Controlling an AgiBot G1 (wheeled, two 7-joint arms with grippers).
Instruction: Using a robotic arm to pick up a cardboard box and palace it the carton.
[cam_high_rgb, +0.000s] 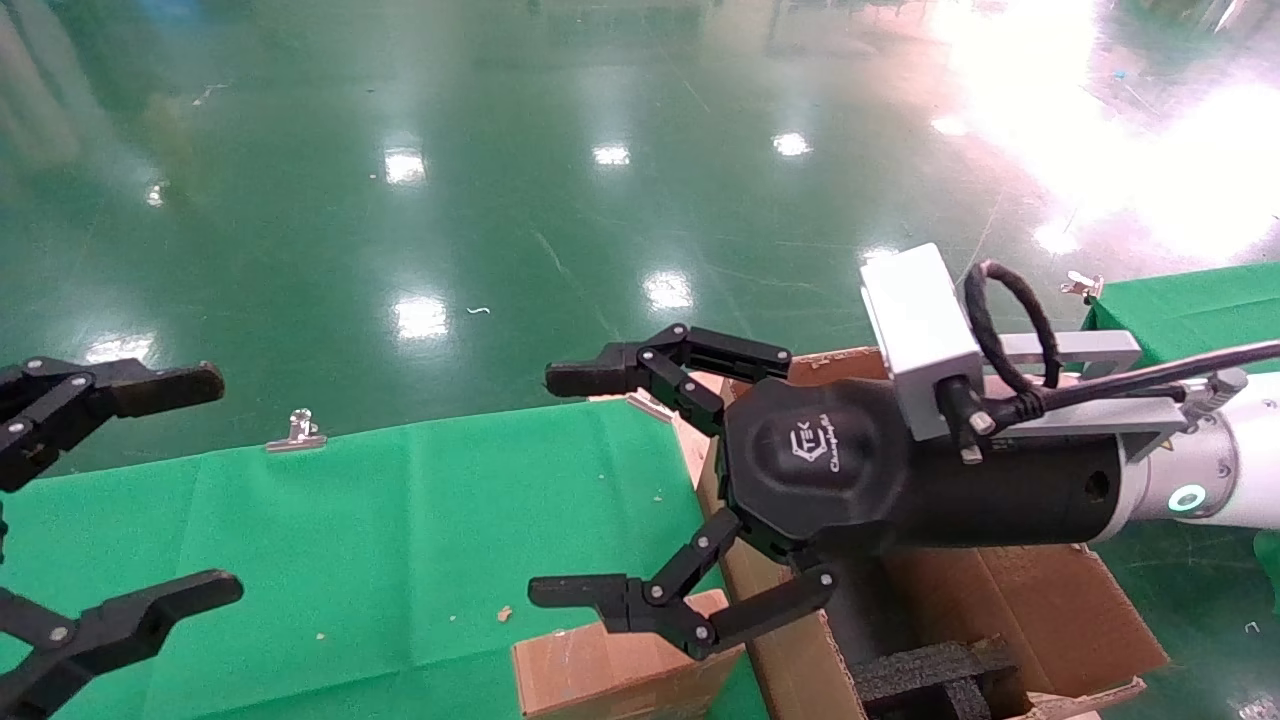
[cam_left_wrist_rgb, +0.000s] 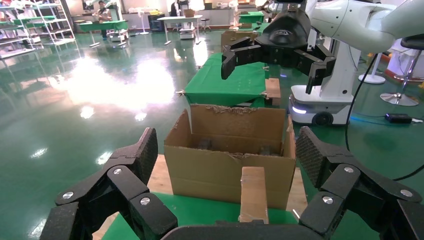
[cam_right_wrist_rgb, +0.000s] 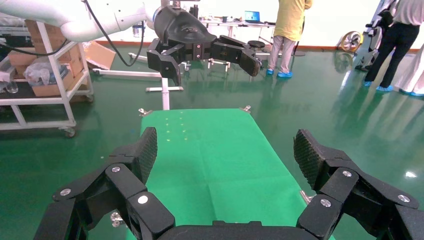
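The small brown cardboard box lies on the green table, right beside the carton. In the left wrist view the cardboard box shows edge-on in front of the carton. The carton is large with ragged flaps and holds black foam. My right gripper, on the white robotic arm, hovers open and empty above the carton's near wall and the box. My left gripper hangs open and empty over the table's left end, facing the carton.
Metal clips pin the green cloth at the table's far edge. A second green table stands at the right. Glossy green floor lies beyond. People and a shelf cart stand far off.
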